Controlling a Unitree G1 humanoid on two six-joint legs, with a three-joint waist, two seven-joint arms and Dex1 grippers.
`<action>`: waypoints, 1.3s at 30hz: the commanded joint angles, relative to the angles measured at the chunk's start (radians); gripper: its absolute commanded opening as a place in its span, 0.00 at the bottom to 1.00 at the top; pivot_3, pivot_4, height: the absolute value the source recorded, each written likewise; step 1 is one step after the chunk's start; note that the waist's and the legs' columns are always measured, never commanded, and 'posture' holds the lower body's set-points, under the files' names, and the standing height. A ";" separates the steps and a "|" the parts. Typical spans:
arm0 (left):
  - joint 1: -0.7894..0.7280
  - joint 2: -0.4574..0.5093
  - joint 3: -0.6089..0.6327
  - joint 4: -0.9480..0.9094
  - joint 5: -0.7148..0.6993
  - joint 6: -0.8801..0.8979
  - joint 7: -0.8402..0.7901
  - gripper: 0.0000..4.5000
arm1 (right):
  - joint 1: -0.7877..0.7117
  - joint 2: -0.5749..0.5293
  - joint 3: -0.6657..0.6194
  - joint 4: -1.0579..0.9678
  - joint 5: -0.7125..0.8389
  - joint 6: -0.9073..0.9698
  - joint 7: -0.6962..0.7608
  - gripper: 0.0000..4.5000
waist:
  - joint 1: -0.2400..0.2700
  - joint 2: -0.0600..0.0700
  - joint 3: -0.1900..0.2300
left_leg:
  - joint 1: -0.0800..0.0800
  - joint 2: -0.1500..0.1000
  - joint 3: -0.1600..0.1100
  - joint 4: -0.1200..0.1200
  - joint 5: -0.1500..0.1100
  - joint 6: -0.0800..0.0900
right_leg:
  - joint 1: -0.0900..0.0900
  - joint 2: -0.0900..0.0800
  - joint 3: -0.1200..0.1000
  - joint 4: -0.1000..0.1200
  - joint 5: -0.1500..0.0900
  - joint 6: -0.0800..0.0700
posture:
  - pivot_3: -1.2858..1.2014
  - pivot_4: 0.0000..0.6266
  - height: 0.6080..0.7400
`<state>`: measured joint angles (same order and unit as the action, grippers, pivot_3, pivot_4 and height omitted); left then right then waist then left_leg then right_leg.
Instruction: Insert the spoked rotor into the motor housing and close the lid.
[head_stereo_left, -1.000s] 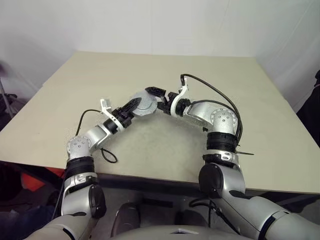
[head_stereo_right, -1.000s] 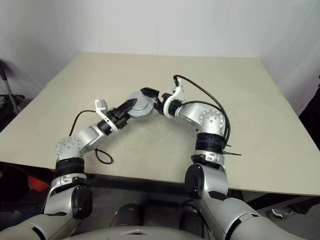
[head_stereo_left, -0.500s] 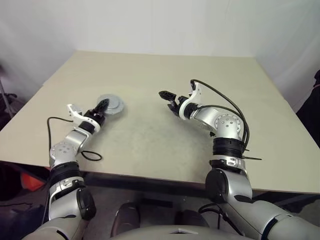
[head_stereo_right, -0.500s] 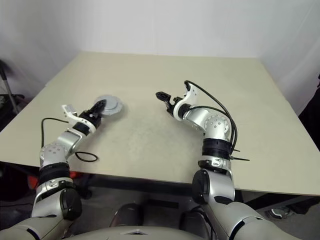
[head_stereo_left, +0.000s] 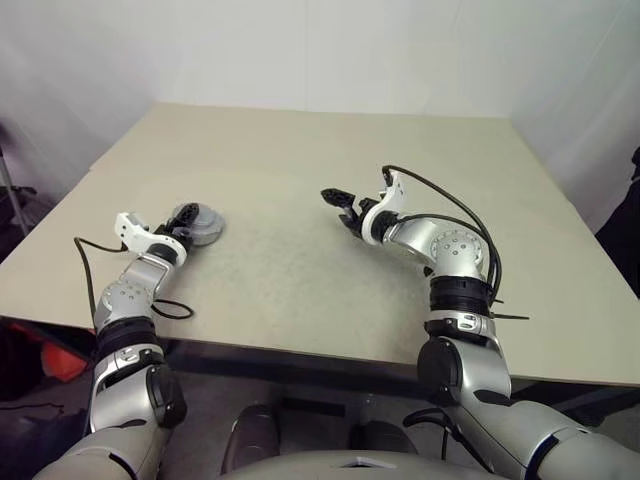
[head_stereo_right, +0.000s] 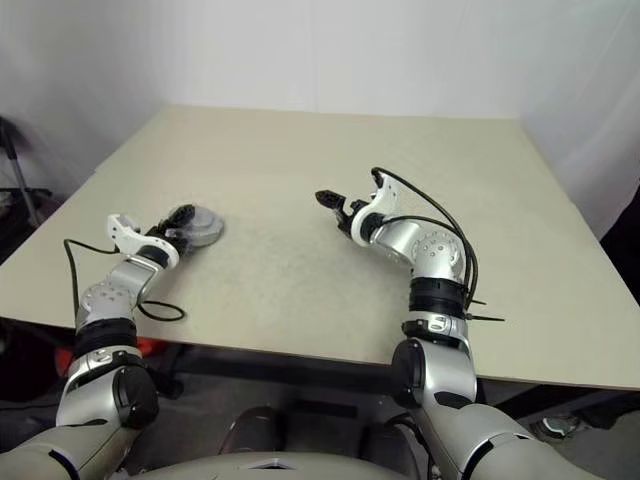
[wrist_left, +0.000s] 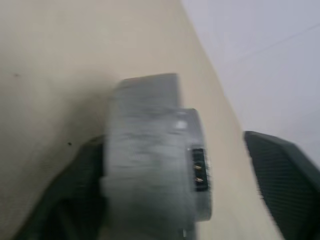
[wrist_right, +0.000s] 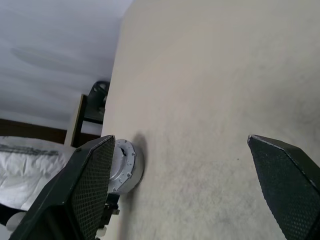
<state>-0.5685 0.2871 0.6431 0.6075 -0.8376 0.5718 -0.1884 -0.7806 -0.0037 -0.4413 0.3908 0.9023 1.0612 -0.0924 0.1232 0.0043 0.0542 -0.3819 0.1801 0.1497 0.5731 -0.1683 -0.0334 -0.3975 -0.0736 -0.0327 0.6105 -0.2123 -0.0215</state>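
The motor housing (head_stereo_left: 204, 224), a round grey metal piece, lies on the tan table (head_stereo_left: 300, 140) near its left edge. A flat grey lid (wrist_right: 120, 161) covers its top, and the spoked rotor is hidden. My left gripper (head_stereo_left: 186, 223) is open around the housing. In the left wrist view the housing (wrist_left: 150, 150) leans by one finger, and a gap separates it from the other finger (wrist_left: 285, 170). My right gripper (head_stereo_left: 337, 206) hovers open and empty over the middle of the table, well to the right of the housing.
A black cable loop (head_stereo_left: 178, 310) hangs off my left forearm near the table's front edge. Bare tabletop stretches between the two grippers and toward the back. A dark stand (wrist_right: 97, 102) sits beyond the table's left edge.
The left arm carried the housing from the table's centre out to the left, set it down and opened its fingers. The right gripper drew back a little to the right, still open.
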 joint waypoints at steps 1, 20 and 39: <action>-0.038 0.069 0.023 0.000 0.011 -0.031 -0.008 0.99 | -0.043 -0.012 -0.001 0.014 0.000 0.015 0.007 0.97 | -0.002 0.000 0.000 | 0.000 0.000 0.000 0.000 0.000 0.000 | 0.000 0.000 0.000 0.000 0.000 0.000 | 0.52 0.00 1.00; 0.009 0.144 -0.412 -0.327 0.250 -0.146 -0.449 0.99 | 0.209 -0.390 0.474 -0.321 -0.439 -0.472 0.653 0.97 | 0.031 -0.005 0.001 | 0.000 0.000 0.000 0.003 -0.001 0.002 | 0.005 -0.003 -0.002 -0.001 0.000 0.000 | 0.52 0.00 1.00; 0.019 0.071 -0.741 -0.269 0.534 -0.367 -0.711 0.99 | 0.471 -0.626 0.450 -0.468 -0.550 -0.619 0.903 0.97 | 0.002 -0.003 0.001 | 0.010 0.002 0.002 0.004 -0.003 0.006 | 0.010 -0.001 0.001 -0.001 0.000 -0.009 | 0.52 0.00 1.00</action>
<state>-0.5297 0.3610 -0.1016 0.3431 -0.3141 0.2349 -0.8931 -0.3066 -0.6308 0.0331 -0.0436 0.3550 0.4641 0.8164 0.1248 0.0009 0.0552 -0.3711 0.1823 0.1515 0.5776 -0.1714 -0.0274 -0.3869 -0.0743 -0.0317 0.6097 -0.2126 -0.0306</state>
